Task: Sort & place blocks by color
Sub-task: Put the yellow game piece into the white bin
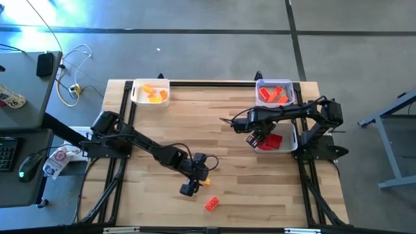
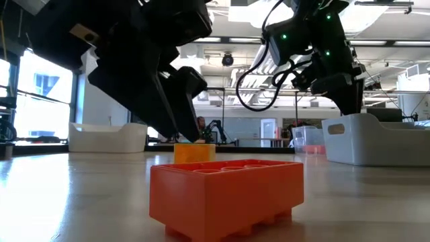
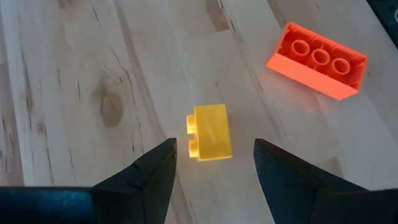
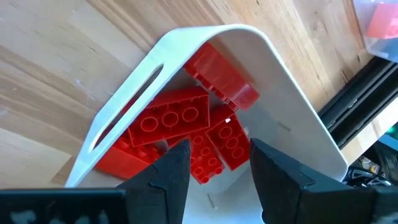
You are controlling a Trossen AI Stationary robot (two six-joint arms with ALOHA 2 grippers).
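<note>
A yellow block (image 3: 210, 132) lies on its side on the wooden table, studs facing sideways, just ahead of my left gripper (image 3: 214, 155). That gripper is open and slants down, one finger on each side of the block without touching it. In the high view the gripper (image 1: 194, 184) is near the table's front middle. An orange-red block (image 3: 317, 60) lies beyond it, nearer the front edge (image 1: 211, 203). My right gripper (image 4: 219, 162) hangs open over the white tray (image 4: 273, 81), which holds several red blocks (image 4: 174, 118).
A white tray (image 1: 136, 94) at the far left holds yellow and orange blocks. A clear tray (image 1: 290, 84) at the far right holds orange-red blocks, next to the red blocks' tray (image 1: 291, 142). Bare wood lies between the two arms.
</note>
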